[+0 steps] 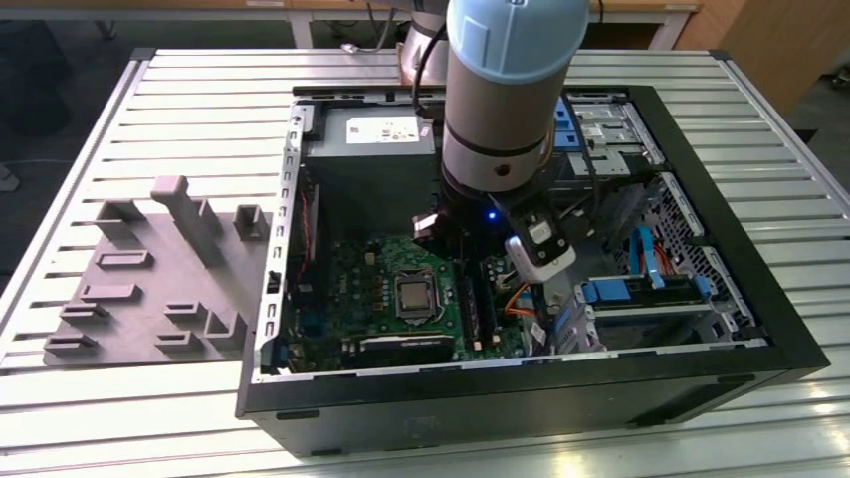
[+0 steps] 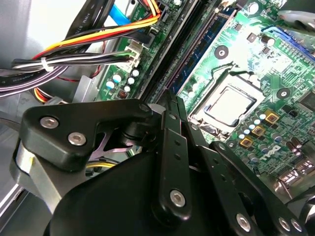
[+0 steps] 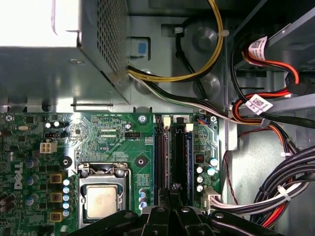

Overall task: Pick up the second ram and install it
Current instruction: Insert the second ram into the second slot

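Observation:
A long bluish-green ram (image 2: 201, 48) stands on edge in one of the black memory slots (image 3: 160, 157) beside the processor socket (image 3: 102, 199); it also shows in the first wrist view as the ram (image 3: 189, 157). My gripper (image 2: 173, 105) is shut, its two black fingers pressed together with nothing visible between them. The tips of the gripper (image 3: 172, 189) hover right over the slots. I cannot tell whether they touch the stick. In the exterior view the arm's wrist (image 1: 499, 169) reaches down into the open computer case (image 1: 743, 329).
Bundles of black, yellow and red cables (image 3: 275, 196) lie close to the slots on one side. The grey power supply box (image 3: 54, 64) sits beyond the motherboard. A grey fixture block (image 1: 159, 269) rests on the slatted table at the exterior view's left.

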